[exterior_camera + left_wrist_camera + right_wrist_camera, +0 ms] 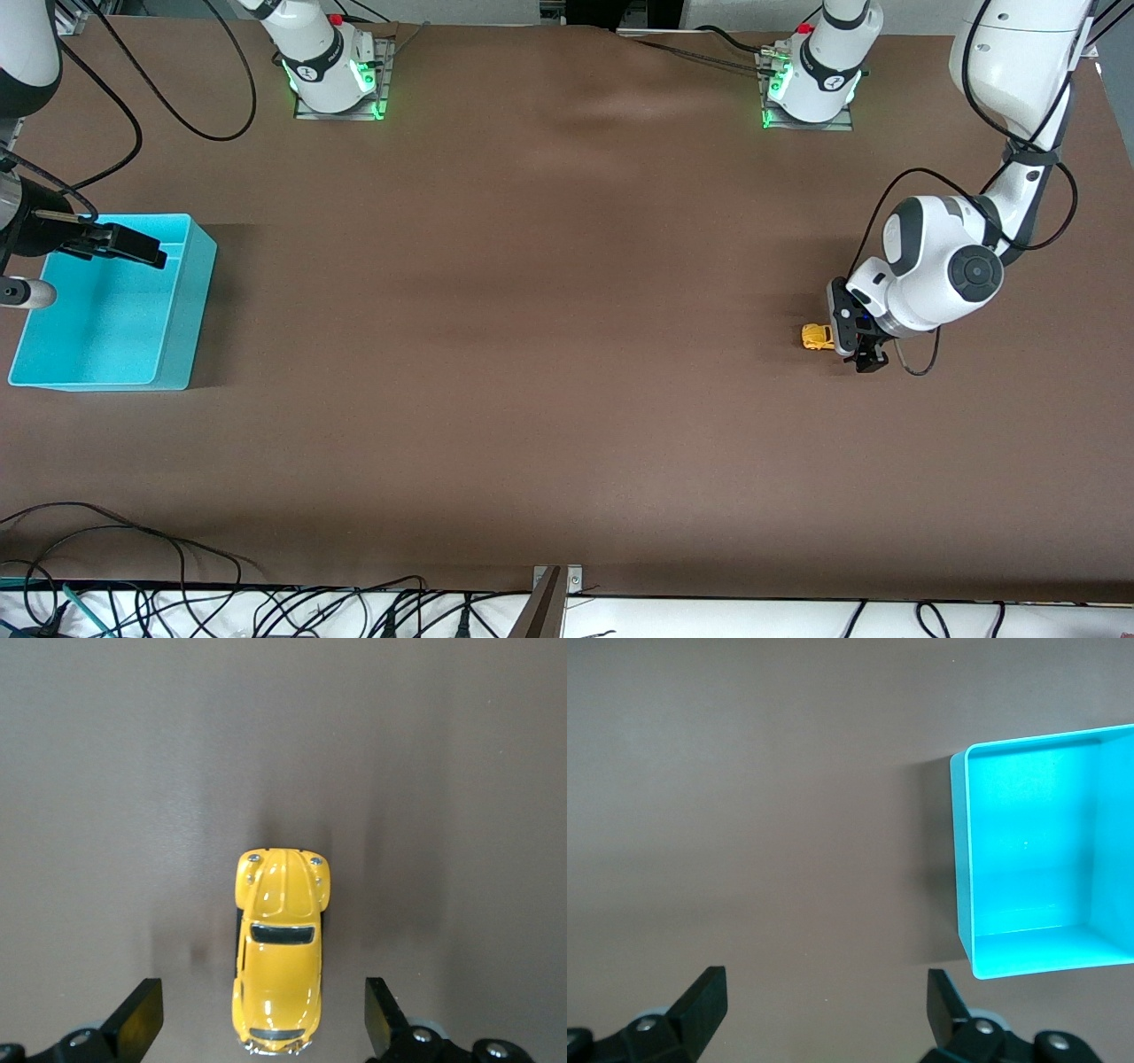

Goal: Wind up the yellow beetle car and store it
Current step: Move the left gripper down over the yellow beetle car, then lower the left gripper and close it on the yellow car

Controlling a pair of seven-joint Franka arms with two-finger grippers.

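Over the small glossy yellow beetle car [279, 952], my left gripper [264, 1028] hangs released, fingers straddling it for grasping; my right gripper [824, 1014] waits released beside the turquoise plastic bin [961, 859]

Car and bin at the table's two ends

The yellow beetle car [817, 337] lies toward the left arm's end, well apart from the bin [190, 301].

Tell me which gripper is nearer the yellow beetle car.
Left. The left gripper sits right beside the yellow beetle car, open; the right gripper hangs open beside the turquoise bin.
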